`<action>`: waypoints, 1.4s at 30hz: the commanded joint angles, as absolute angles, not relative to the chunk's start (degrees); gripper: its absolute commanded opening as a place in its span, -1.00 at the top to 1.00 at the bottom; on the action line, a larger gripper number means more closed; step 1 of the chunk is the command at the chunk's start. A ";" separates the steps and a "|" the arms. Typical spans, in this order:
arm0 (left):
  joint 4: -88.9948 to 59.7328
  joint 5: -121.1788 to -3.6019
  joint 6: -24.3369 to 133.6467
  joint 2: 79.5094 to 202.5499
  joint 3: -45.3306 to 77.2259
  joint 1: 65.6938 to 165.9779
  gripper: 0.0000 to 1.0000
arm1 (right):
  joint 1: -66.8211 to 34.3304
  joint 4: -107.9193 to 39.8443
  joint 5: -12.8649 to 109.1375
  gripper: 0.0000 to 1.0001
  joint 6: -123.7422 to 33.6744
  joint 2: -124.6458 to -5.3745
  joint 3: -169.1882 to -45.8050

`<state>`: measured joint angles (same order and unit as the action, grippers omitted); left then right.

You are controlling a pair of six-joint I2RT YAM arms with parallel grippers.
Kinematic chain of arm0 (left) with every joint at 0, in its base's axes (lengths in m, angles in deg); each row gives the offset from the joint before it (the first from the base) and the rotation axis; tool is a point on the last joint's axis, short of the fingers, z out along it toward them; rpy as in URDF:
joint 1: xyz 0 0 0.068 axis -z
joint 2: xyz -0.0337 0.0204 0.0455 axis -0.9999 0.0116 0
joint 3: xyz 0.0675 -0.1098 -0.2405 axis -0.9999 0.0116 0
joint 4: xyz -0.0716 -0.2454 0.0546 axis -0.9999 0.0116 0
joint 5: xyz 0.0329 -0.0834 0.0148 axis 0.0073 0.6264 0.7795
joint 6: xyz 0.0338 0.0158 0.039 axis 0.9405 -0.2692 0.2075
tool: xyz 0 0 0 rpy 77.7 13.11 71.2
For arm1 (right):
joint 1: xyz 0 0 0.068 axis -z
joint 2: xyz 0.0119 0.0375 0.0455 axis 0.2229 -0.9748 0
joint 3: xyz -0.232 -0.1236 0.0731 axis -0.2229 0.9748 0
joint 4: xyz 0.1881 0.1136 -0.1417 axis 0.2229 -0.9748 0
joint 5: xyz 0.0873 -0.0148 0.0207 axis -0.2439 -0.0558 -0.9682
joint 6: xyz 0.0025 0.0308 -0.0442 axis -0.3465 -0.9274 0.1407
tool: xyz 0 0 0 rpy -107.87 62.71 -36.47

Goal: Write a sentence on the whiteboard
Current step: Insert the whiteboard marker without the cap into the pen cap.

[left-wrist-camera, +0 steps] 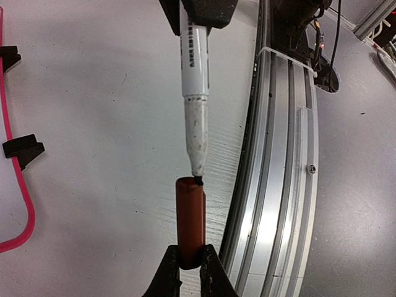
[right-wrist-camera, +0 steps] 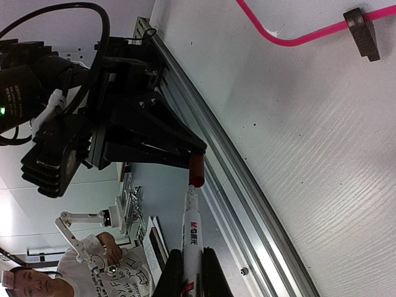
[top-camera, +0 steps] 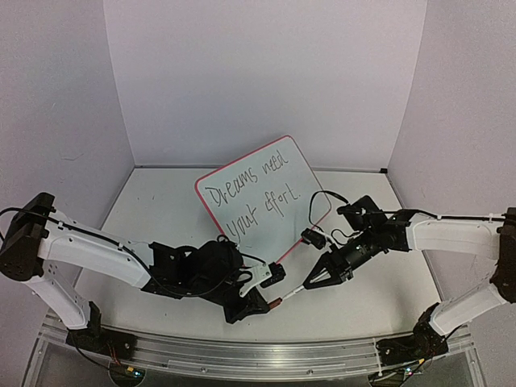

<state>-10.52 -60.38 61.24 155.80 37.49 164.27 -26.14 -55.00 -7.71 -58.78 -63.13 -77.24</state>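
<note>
We are viewing the left gripper (left-wrist-camera: 190, 258) clamping a red-brown cap (left-wrist-camera: 190, 216) while the right gripper (right-wrist-camera: 190, 260) is clenching the marker (left-wrist-camera: 195, 93). Marker and cap are lying along one line, tip just meeting the cap's open mouth; capping, we judge, is calling for a straight push together. The whiteboard (top-camera: 282, 230), already lettered, is sitting just beyond both grippers.
</note>
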 commanded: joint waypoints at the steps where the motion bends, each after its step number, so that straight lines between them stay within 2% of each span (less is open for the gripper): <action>1: -12.27 -59.68 60.69 156.31 34.95 163.87 1.00 | -26.83 -55.42 -6.89 1.00 -57.48 -64.10 -79.22; 9: -12.12 -59.47 60.58 156.42 35.41 163.76 1.00 | -26.92 -55.50 -3.33 1.00 -57.57 -62.60 -79.68; 14: -12.28 -61.10 59.40 153.93 40.14 163.79 1.00 | -26.69 -55.54 -0.08 1.00 -59.03 -58.49 -81.27; 24: -14.66 -60.99 58.26 151.23 41.38 163.77 1.00 | -26.84 -55.54 -4.52 1.00 -59.49 -59.39 -80.03; 42: -15.42 -59.34 58.59 151.23 39.62 163.63 1.00 | -28.64 -55.50 -3.28 1.00 -59.16 -61.22 -79.03</action>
